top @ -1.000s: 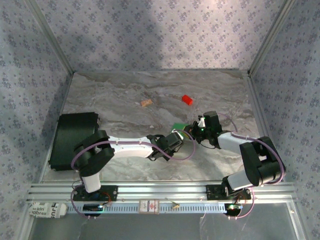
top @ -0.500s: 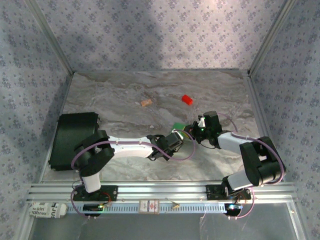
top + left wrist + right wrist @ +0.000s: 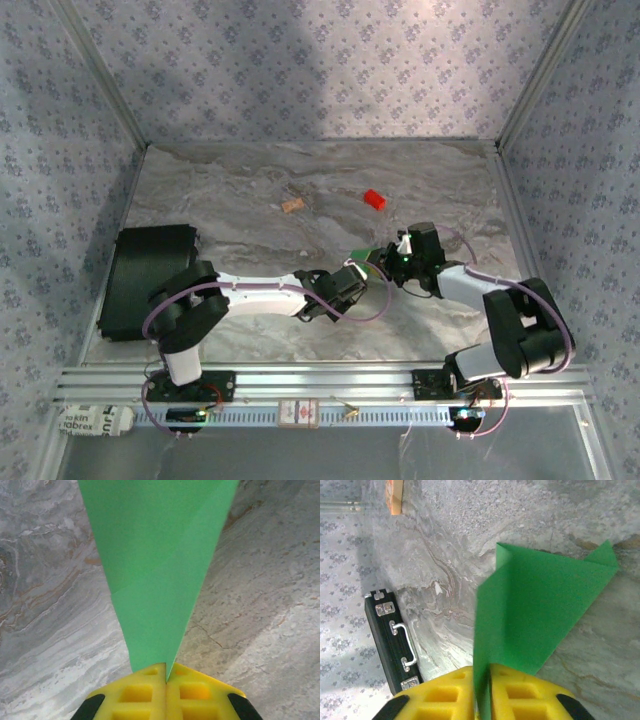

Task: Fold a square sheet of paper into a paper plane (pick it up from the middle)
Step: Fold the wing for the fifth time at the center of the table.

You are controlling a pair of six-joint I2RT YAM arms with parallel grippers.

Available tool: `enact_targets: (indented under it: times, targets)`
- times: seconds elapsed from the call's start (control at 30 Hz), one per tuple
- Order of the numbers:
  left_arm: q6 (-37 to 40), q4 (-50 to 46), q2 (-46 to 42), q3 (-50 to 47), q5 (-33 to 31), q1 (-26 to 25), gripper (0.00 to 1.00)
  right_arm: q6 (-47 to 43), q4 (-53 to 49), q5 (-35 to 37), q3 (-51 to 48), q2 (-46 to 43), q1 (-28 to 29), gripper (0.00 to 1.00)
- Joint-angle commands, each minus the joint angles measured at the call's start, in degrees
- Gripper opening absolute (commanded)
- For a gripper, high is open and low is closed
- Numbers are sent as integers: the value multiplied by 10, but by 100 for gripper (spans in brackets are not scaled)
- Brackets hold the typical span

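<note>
my left jaws were closed tight and my right jaws were opening on the green paper [image 3: 159,570], which spread ahead.

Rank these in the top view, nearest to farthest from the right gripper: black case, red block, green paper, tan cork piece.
Measured from the right gripper:
1. The green paper, between its opening jaws, just to its left.
2. The red block, beyond it toward the back wall.
3. The tan cork piece, farther back and left.
4. The black case, far off to the left.
</note>
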Motion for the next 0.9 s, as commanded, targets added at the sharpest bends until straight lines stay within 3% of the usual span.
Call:
enact_targets:
  times: [0.0, 0.17, 0.37, 0.87]
  targets:
    - [-7, 9, -1, 4, 50, 7, 0, -47, -93, 42, 18, -35, -3, 26]
    - [-22, 35, -8, -2, 142, 33, 0, -86, -173, 77, 19, -82, -14, 41]
    - [-39, 64, -5, -10, 238, 63, 0, -93, -192, 80, 5, -121, -27, 47]
    - [-60, 75, 37, 1, 357, 98, 0, -94, -193, 70, -9, -140, -24, 49]
